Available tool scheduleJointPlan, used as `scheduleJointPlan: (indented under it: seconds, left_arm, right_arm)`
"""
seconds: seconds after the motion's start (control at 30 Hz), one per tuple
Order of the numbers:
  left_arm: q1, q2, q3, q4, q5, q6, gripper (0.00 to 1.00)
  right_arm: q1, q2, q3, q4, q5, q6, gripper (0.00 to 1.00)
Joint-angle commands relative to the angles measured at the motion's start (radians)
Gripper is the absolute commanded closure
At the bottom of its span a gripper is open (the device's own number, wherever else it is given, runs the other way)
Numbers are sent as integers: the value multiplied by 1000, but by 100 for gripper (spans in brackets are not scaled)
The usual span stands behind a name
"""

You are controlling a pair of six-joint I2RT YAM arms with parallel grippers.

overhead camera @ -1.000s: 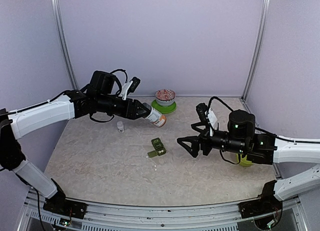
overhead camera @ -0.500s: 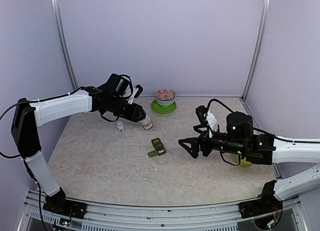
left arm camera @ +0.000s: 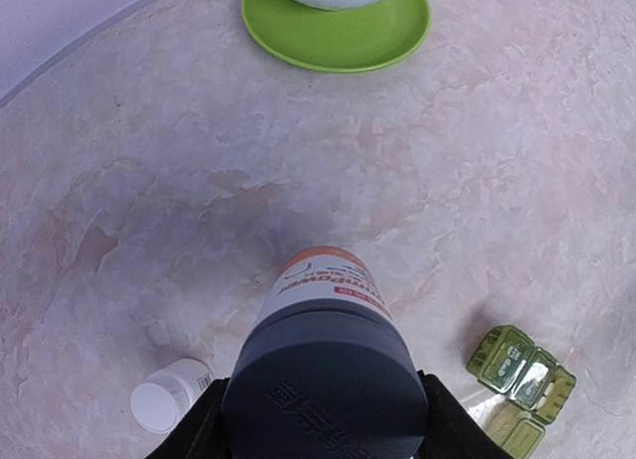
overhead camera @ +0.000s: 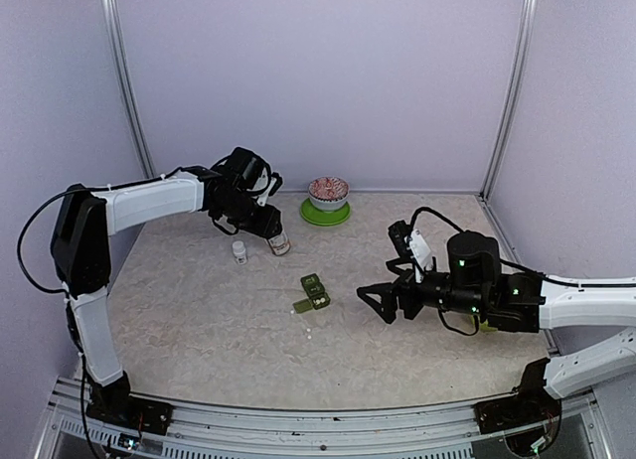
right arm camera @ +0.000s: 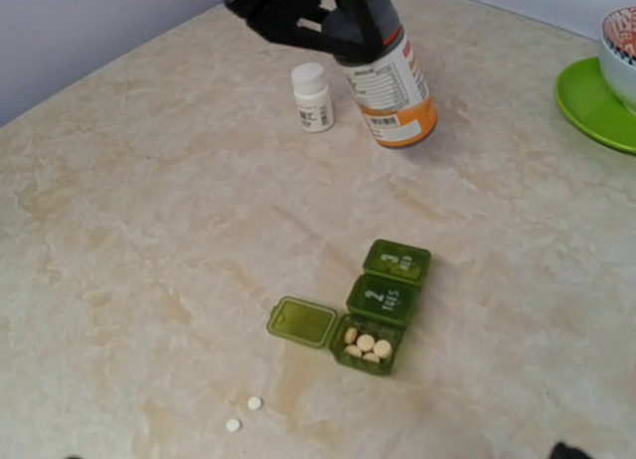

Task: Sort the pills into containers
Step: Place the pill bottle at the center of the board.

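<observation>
The containers are a dark green strip of three compartments [overhead camera: 315, 292] at mid-table; it also shows in the right wrist view [right arm camera: 386, 302] and the left wrist view [left arm camera: 522, 375]. Its nearest compartment is open and holds several pale pills [right arm camera: 366, 345]. Two loose white pills [right arm camera: 244, 414] lie on the table in front of it. My left gripper [overhead camera: 266, 229] is shut on the dark end of an orange-and-white pill bottle [left arm camera: 323, 285], held nearly upright, orange end down, close to the table. My right gripper [overhead camera: 376, 302] is open and empty, right of the strip.
A small white bottle [overhead camera: 239, 251] stands just left of the held bottle. A patterned bowl [overhead camera: 328, 191] on a green plate [overhead camera: 326, 217] sits at the back. A lime-green bowl [overhead camera: 487, 322] is partly hidden behind my right arm.
My left gripper has carried the bottle back and left, away from the strip, turned it from lying tilted to nearly upright, and lowered it beside the small white bottle. The right arm barely moved.
</observation>
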Motion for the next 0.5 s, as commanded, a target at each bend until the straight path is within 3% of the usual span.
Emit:
scheduleJointPlan:
  seconds: [0.0, 0.47]
  left_arm:
    - [14, 46, 64, -46, -33, 45, 64]
    - [20, 124, 127, -90, -58, 67, 61]
  right_arm:
    - [-8, -8, -8, 19, 6, 9, 0]
    - [-8, 24, 0, 27, 7, 8, 0]
